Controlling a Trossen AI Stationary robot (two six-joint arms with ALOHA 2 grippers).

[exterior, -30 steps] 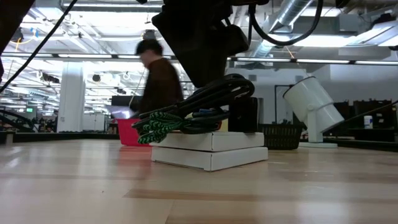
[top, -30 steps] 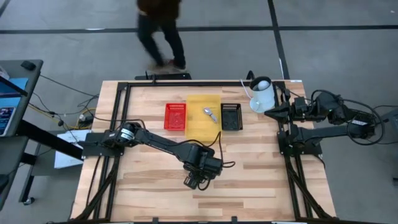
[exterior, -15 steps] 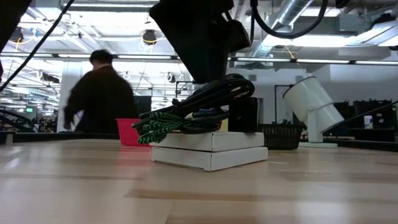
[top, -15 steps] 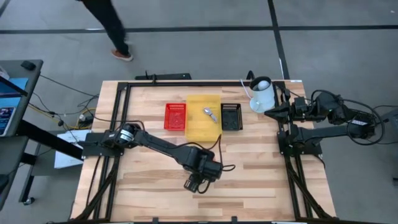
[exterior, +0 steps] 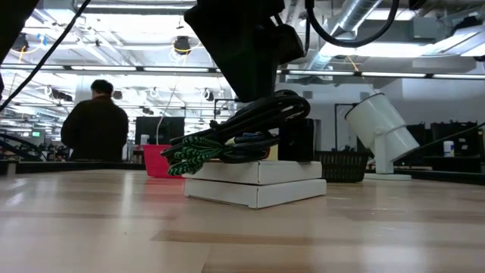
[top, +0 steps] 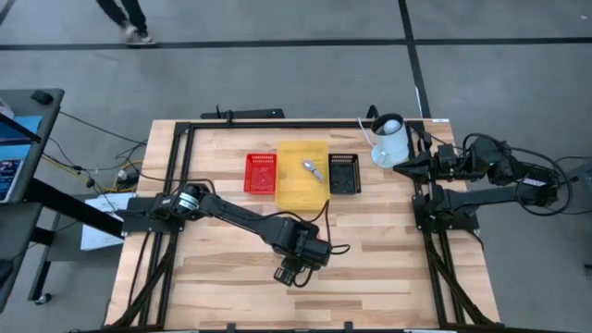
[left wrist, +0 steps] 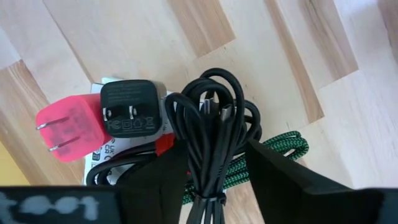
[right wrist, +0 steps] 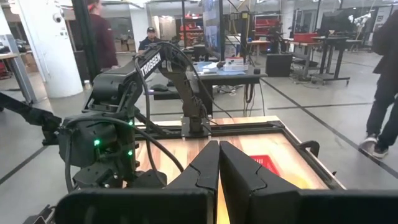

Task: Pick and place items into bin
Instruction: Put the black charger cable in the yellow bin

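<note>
Left wrist view: left hand straddles black cable, fingers apart

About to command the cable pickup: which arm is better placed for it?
Left. Its tool hangs right over the pile, open fingers straddling the coiled black cable. The right arm's tool is shut and parked over the table's right side, far from the pile.

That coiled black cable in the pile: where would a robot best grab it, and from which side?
Probably across the tied middle of the black cable, from straight above: its strands bunch narrow there, and the left gripper already straddles them, fingers open.
</note>
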